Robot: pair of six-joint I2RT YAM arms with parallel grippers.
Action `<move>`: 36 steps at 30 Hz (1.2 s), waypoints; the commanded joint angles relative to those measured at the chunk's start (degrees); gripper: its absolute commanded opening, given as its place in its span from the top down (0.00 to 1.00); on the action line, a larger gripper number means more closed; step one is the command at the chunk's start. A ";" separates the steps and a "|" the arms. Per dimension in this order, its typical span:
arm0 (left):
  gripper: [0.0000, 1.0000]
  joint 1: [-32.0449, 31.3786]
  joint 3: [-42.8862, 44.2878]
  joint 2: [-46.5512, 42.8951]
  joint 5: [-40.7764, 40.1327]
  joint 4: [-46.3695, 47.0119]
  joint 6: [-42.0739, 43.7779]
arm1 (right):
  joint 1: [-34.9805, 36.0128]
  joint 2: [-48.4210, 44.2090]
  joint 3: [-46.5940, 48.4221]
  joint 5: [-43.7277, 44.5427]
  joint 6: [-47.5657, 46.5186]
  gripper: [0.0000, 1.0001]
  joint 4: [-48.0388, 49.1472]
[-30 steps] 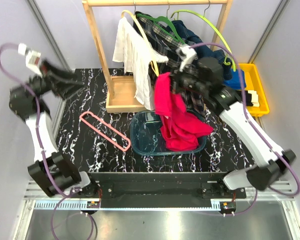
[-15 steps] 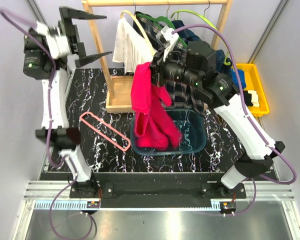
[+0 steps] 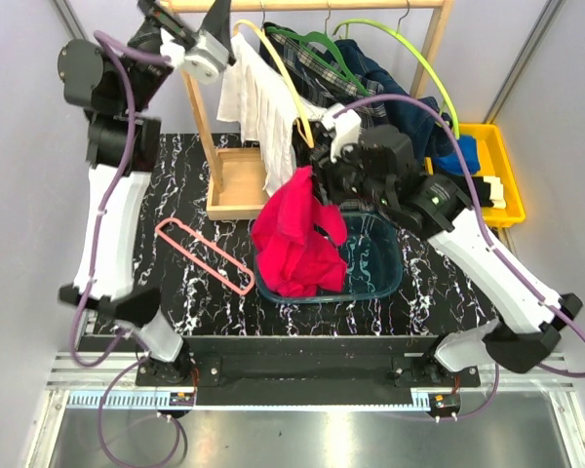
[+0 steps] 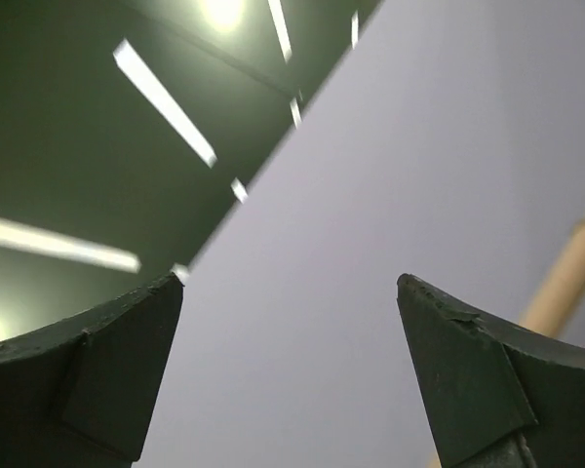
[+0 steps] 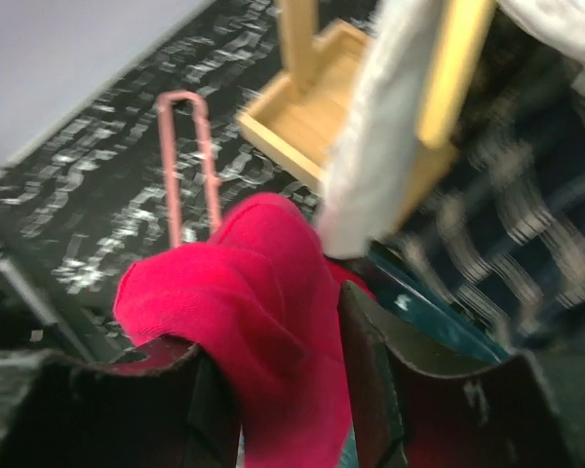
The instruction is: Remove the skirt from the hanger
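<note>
The plaid skirt (image 3: 333, 80) hangs on the dark green hanger (image 3: 300, 41) on the wooden rail, partly hidden behind my right arm. It shows blurred at the right of the right wrist view (image 5: 526, 244). My right gripper (image 3: 317, 187) is opening on a red garment (image 3: 294, 239), with the cloth between its jaws (image 5: 273, 317), over a teal basin (image 3: 385, 263). My left gripper (image 3: 190, 15) is raised by the rail's left end, open and empty (image 4: 288, 283), facing the wall and ceiling.
A white garment (image 3: 255, 97) hangs on a pale yellow hanger (image 3: 273, 58) left of the skirt. A denim garment (image 3: 380, 73) hangs on a lime-green hanger (image 3: 409, 49) at the right. A pink hanger (image 3: 205, 255) lies on the table. The wooden rack base (image 3: 236, 185) and a yellow bin (image 3: 495, 171) stand behind.
My left arm swung up from the left side to the rail's left end, still open. My right gripper held the red garment over the basin, then started to open.
</note>
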 commanded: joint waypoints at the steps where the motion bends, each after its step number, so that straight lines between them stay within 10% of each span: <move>1: 0.01 0.36 -14.37 -8.61 -25.08 -20.08 -12.32 | 0.09 -7.83 -5.72 13.41 -3.93 0.47 1.47; 11: 0.01 0.10 -15.38 -10.20 -30.03 -44.66 -31.10 | -0.08 -13.30 -14.36 31.26 -4.72 0.06 4.20; 24: 0.01 -6.05 5.19 6.41 -26.86 -50.19 -45.68 | -0.17 -9.68 -1.78 33.03 -5.08 0.07 9.47; 36: 0.01 0.00 -7.08 0.71 -23.00 -43.60 -56.67 | -1.92 11.81 16.21 22.66 -10.97 0.06 20.81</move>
